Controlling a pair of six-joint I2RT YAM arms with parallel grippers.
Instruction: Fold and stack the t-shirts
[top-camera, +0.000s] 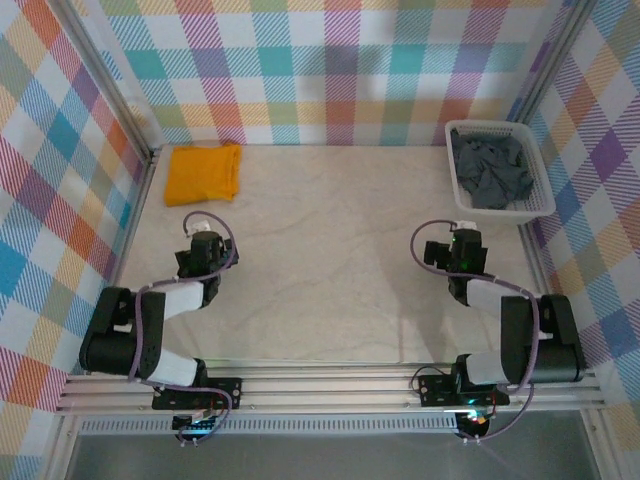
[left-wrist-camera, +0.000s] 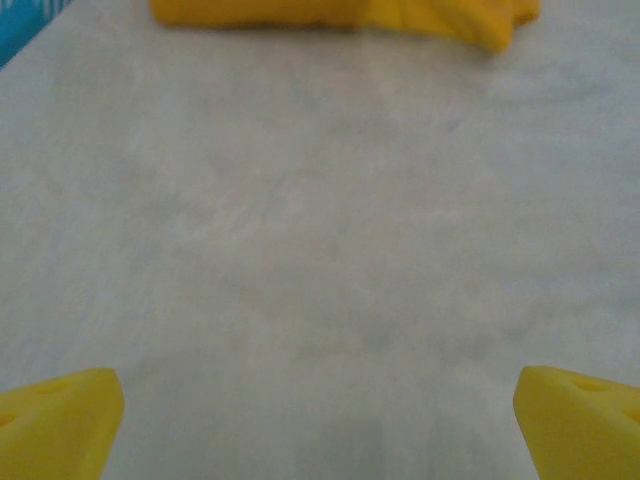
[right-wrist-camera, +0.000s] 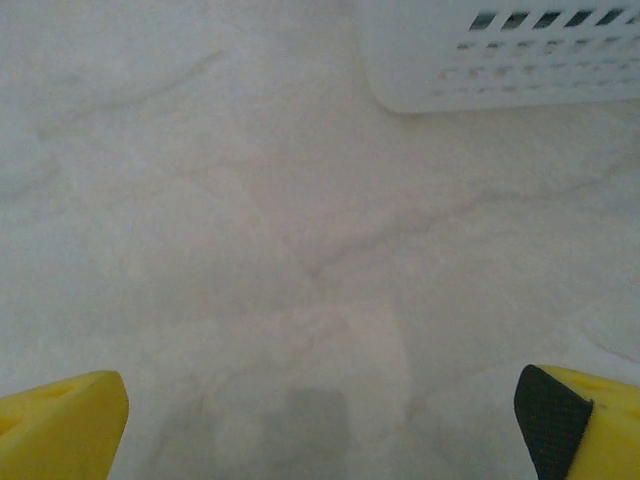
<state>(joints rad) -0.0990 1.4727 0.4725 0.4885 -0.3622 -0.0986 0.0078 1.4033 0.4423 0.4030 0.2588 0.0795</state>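
A folded orange-yellow t-shirt lies at the far left of the table; its near edge runs along the top of the left wrist view. A crumpled dark slate-grey t-shirt fills the white basket at the far right. My left gripper sits a short way in front of the orange shirt, open, with nothing between its yellow fingers. On the other side my right gripper rests just short of the basket, also open and empty, over bare marble-look tabletop.
The basket's slatted wall shows at the top right of the right wrist view. Plaid walls with metal rails close in the table on the left, back and right. Bare tabletop lies between the two arms.
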